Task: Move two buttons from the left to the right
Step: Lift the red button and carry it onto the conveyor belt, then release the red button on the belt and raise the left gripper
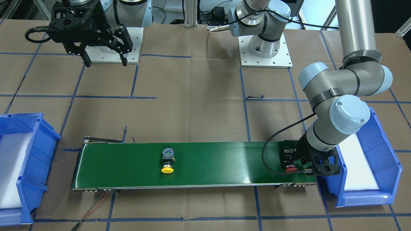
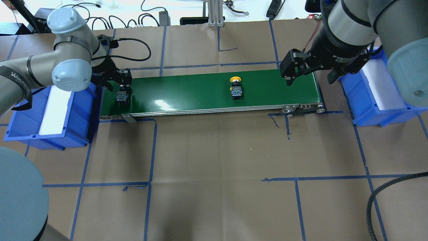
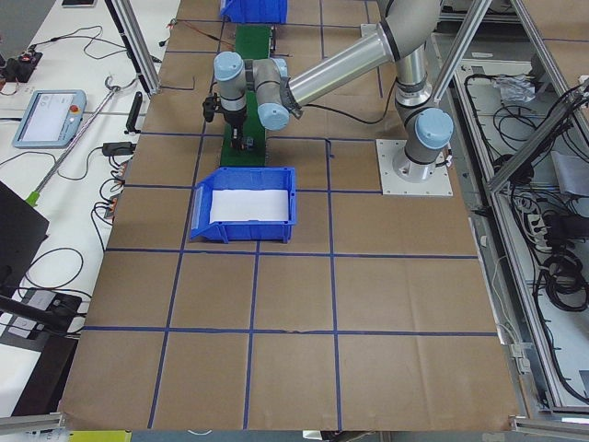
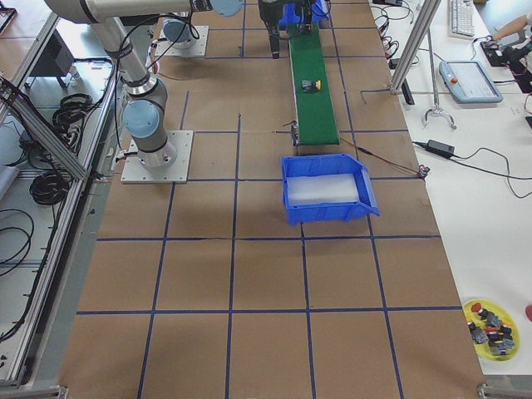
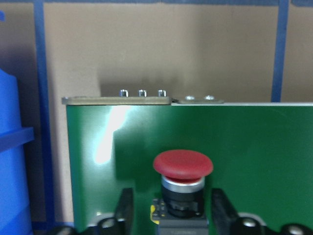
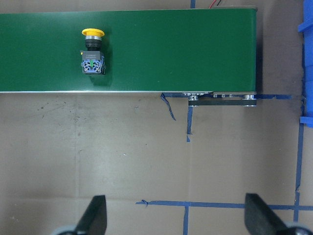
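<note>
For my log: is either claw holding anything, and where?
Nothing is held. Left claw straddles the red button without touching it; right claw is empty.

Two push-buttons on a long green conveyor belt (image 1: pixel 218 163).

The yellow mushroom-capped button (image 1: pixel 167 162) lies alone near mid-belt. The red-capped button (image 1: pixel 290 167) sits at the belt's end under the black left gripper (image 1: pixel 290 159), beside a blue plastic bin (image 1: pixel 393 179). The right gripper (image 1: pixel 106 62) hangs spread wide, well away from the belt; another blue bin (image 1: pixel 35 150) stands past the far end.
</note>
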`<state>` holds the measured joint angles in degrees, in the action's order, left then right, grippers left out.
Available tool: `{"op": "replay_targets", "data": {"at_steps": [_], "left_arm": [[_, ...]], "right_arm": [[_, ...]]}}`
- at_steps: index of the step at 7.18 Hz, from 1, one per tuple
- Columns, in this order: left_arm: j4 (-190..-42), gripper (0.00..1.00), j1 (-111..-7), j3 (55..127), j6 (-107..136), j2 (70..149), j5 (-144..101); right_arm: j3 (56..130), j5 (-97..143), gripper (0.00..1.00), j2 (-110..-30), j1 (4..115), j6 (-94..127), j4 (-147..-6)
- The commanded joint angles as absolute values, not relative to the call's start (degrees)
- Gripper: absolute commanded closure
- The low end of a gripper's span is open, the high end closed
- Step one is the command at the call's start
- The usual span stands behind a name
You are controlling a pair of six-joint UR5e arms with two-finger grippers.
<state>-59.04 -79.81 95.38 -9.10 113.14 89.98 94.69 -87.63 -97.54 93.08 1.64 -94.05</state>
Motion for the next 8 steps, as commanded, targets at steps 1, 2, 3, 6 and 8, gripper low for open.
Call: {"op": "replay_targets", "data": {"at_steps": [1, 2, 3, 6, 8], "left_arm": [[-61.7, 0.00, -79.5, 92.3, -9.2, 111.1, 89.9], [-69.2, 0.00, -79.5, 88.5, -9.1, 109.9, 89.9], [-76.9, 0.00, -79.8, 84.6, -9.1, 107.9, 89.8], [-95.4, 0.00, -81.3, 77.3, -5.3, 100.9, 89.8], [-95.2, 0.00, -85.7, 78.2, -1.2, 101.2, 90.0]], "right_arm": [[94.7, -87.6, 0.00, -97.5, 93.1, 1.7, -94.0], [94.7, -87.5, 0.00, -97.5, 93.1, 1.7, -94.1], [94.7, -87.5, 0.00, -97.5, 93.1, 1.8, -94.4], [95.2, -86.9, 0.00, -96.2, 93.1, 1.7, -94.7], [95.6, -86.9, 0.00, -92.7, 93.0, 1.4, -99.7]]}}
